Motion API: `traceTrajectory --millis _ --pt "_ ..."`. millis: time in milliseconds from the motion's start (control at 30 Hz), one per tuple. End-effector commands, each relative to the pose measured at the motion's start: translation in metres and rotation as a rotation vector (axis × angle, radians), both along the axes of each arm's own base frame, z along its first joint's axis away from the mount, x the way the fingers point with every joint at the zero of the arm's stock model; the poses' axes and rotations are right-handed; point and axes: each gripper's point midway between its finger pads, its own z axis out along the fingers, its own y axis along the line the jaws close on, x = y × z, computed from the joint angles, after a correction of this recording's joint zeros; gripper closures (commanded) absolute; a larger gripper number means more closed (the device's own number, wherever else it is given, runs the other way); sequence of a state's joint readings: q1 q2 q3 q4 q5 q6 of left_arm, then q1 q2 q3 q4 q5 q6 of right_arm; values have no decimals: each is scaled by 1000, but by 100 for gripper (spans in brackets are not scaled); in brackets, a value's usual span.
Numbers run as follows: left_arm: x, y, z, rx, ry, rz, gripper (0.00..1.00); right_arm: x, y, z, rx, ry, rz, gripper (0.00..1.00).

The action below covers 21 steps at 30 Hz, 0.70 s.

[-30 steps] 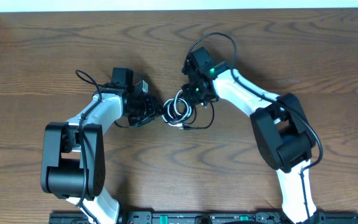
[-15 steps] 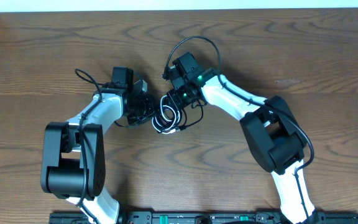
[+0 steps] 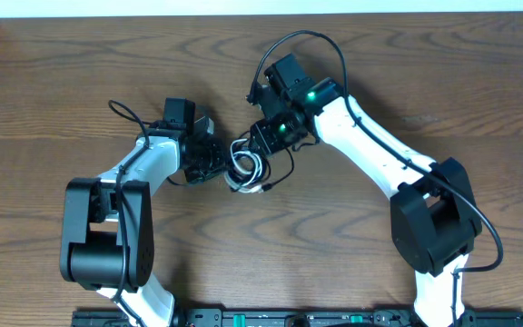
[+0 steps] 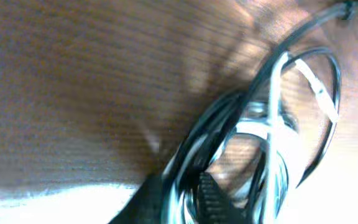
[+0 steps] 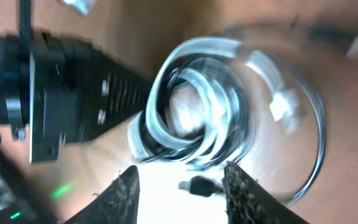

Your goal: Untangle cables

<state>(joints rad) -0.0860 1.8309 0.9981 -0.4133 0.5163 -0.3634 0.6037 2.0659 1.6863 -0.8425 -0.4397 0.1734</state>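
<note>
1. Overhead: the cables [image 3: 248, 168] are seen as one small knot of loops on the table [image 3: 62, 73], between the two arms. The left gripper [image 3: 218, 163] is pressed to the knot's left edge, and the right gripper [image 3: 266, 143] is held at its upper right. The step in hand is judged to be the first separation — one side pinned, the other freed for a new hold
2. Left wrist: the left gripper's jaws are seen drawn together on several strands at the bottom of the frame, so the bundle is taken as clamped. The black cord [image 4: 210, 134] and the white cord [image 4: 272, 124] are wound through each other in tight coils, and the view is blurred
3. Right wrist: the right gripper's jaws are spread apart and nothing is gripped. A small black plug [image 5: 194, 185] is seen in the gap, and the coil lies just beyond the tips. A single strand is called for next — probably the plug end — to be closed on and drawn gently away from the pinned side, lest the loops be tightened
</note>
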Motion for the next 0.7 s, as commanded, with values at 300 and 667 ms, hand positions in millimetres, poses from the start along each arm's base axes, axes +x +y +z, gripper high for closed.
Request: traceTrajectory --millis 300,667 --pt "-3 4 -7 22 15 0 92 -47 15 -31 -138 187 -241 67" --pt "-6 4 -8 22 32 3 78 -45 9 -44 -228 183 -449 64"
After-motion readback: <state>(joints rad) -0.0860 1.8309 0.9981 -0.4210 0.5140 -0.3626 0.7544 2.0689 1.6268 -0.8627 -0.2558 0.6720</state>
